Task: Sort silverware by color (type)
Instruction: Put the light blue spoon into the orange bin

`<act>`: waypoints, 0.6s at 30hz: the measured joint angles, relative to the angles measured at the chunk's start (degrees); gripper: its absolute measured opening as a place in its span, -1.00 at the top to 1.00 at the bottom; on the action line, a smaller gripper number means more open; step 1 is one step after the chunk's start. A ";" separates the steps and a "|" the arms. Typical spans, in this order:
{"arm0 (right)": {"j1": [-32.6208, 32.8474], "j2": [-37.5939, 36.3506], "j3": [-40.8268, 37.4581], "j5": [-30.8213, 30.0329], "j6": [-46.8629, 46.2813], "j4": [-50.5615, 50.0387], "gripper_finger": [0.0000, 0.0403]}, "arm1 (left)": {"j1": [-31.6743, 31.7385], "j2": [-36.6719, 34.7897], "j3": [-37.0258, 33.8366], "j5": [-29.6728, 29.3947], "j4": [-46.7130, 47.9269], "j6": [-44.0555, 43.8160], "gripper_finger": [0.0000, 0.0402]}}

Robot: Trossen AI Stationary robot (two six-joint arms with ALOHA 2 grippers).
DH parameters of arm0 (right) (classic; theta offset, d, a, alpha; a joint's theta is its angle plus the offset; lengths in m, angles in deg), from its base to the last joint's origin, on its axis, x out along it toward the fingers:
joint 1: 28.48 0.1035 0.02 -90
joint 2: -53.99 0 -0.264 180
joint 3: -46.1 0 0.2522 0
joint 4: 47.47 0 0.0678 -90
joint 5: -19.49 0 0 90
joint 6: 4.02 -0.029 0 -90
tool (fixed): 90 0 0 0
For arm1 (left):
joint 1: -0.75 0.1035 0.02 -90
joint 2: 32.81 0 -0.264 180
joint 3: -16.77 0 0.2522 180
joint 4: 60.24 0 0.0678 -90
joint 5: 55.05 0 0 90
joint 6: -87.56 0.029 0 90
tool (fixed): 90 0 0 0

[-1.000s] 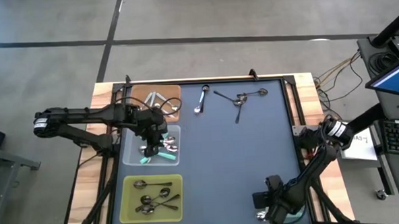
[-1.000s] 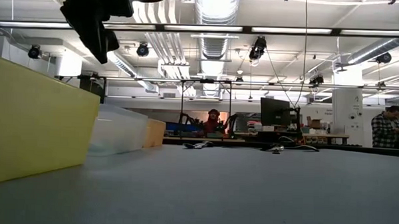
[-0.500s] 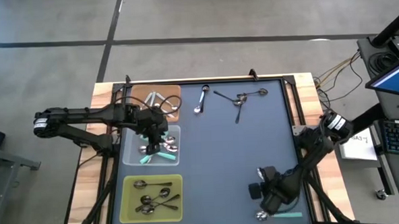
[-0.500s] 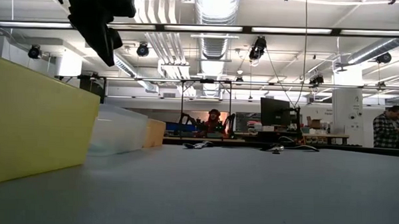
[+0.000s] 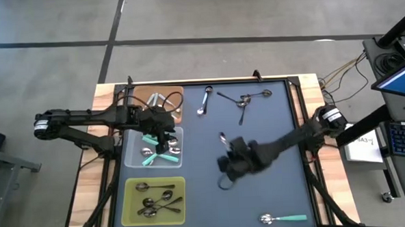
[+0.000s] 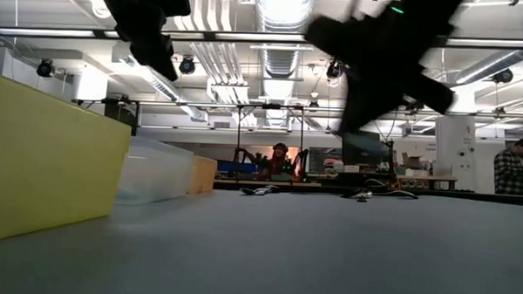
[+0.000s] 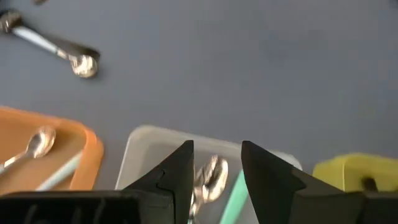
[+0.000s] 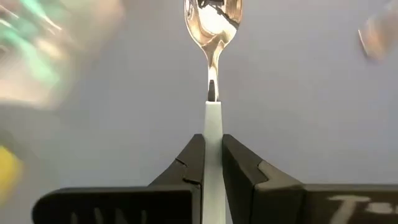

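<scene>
Two grippers are at work. Over the clear tray [image 5: 131, 155] near the tabletop's left edge hangs the left gripper [image 7: 216, 171], fingers apart, teal-handled spoons [image 5: 164, 153] below it. At mid-table the right gripper [image 8: 212, 154] is clamped on a pale-handled spoon [image 8: 212, 25]. Dark spoons [image 5: 241, 100] lie near the far edge.

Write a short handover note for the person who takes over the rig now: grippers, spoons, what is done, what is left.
Left gripper: jaws open, empty, over the clear tray.
Right gripper: shut on a pale-handled spoon, above mid-table.
Done: spoons lie in the orange tray, clear tray and yellow-green tray.
Left: the held spoon; silver spoon, dark spoons and teal spoon on the mat.
</scene>
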 joint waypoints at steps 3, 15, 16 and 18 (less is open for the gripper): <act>-3.63 -0.17 4.30 -2.79 11.97 3.88 0.89 | 0.00 -0.10 -1.50 0.00 -4.58 0.00 0.46; -10.96 -0.01 11.47 -7.03 38.91 10.24 0.89 | 0.09 -2.05 -13.05 0.56 -27.64 -4.69 0.48; -11.28 0.02 11.32 -6.96 40.24 10.94 0.89 | 0.09 -2.15 -13.64 1.24 -30.93 -4.70 0.48; -11.69 0.07 10.94 -6.95 43.15 12.54 0.89 | 0.10 -2.18 -14.22 2.27 -36.62 -4.60 0.48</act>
